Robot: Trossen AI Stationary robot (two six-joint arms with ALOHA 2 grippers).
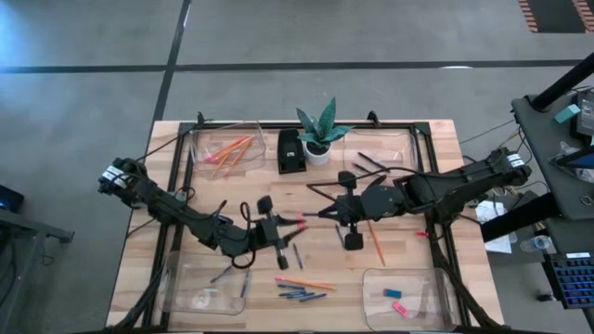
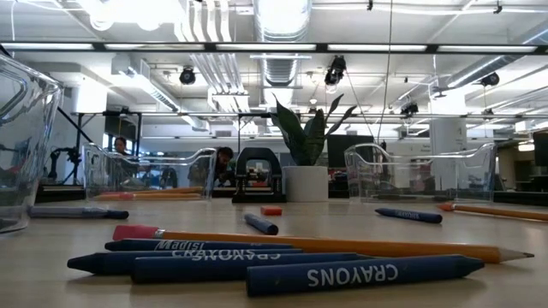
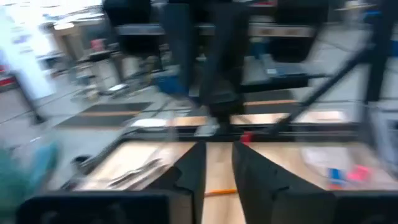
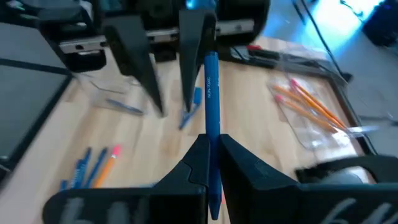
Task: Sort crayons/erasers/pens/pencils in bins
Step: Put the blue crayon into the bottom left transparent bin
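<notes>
While both arms meet over the middle of the tabletop (image 1: pixel 408 278), the right claw (image 4: pixel 211 149) is clenched on a blue crayon (image 4: pixel 211 93), which points toward the left claw (image 1: pixel 290 223). The left claw's fingers (image 4: pixel 134 53) stand apart, with the crayon's far end beside them, not between them; whether they touch it I cannot tell. Near the front edge lie blue crayons (image 2: pixel 282 265) beside an orange pencil (image 2: pixel 342 245). Other pencils (image 1: pixel 227 148) rest in the far left bin (image 1: pixel 200 139). Two erasers (image 1: pixel 396 299) lie in the near right bin (image 1: pixel 376 283), and dark pens (image 1: pixel 369 165) in the far right bin (image 1: pixel 408 139).
</notes>
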